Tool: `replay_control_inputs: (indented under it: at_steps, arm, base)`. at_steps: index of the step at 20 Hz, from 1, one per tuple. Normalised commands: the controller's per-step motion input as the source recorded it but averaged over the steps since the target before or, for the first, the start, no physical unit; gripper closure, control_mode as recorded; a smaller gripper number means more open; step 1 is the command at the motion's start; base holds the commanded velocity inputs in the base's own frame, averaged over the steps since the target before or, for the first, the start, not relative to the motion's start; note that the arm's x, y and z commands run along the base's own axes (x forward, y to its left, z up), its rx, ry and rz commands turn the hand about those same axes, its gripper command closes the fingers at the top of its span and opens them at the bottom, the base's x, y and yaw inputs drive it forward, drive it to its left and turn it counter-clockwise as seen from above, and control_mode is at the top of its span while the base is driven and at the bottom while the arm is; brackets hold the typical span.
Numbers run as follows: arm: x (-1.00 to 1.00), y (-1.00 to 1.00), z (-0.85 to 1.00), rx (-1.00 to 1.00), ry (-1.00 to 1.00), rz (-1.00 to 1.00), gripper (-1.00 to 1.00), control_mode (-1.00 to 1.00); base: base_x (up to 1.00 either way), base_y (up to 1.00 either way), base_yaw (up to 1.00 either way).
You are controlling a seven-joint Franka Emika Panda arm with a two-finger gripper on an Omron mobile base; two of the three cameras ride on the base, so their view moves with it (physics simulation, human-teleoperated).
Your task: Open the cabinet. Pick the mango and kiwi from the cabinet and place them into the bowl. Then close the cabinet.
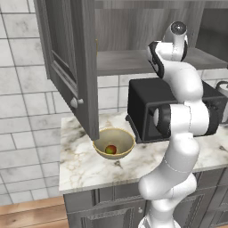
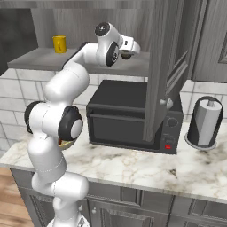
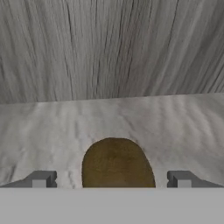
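The small dull-brown oval kiwi (image 3: 118,162) is lying on the shelf of the dark grey wood-grain cabinet (image 3: 112,116), right between the claw's (image 3: 112,179) wide-open fingers, its long way pointing toward the cabinet's back wall.

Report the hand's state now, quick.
Hand: open, holding nothing; its fingertips stand either side of the kiwi on the cabinet shelf.
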Motion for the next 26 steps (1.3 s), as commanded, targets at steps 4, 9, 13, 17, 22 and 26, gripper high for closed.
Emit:
replay_control_inputs:
  at_steps: [4,9,13,17,22,26]
  arm:
    - [0.18,-0.19,0.0,0.0,0.0,0.0,-1.0,-1.0]
    - [0.13,-0.05,-0.01,0.0,0.0,0.0,-1.0,-1.0]
    - [0.0,0.0,-0.1,0.0,0.0,0.0,-1.0,-1.0]
    - [0.0,0.0,-0.21,0.0,0.02,0.0,-1.0,-1.0]
    - [0.01,0.0,-0.18,0.0,0.01,0.0,1.0,-1.0]
    - [0.05,0.0,-0.03,0.0,0.06,0.0,1.0,-1.0]
  base:
    - [0.0,0.0,0.0]
    - [0.0,0.0,0.0]
    - [0.0,0.0,0.0]
    - [0.0,0.0,0.0]
    - [0.0,0.0,0.0]
    - [0.0,0.0,0.0]
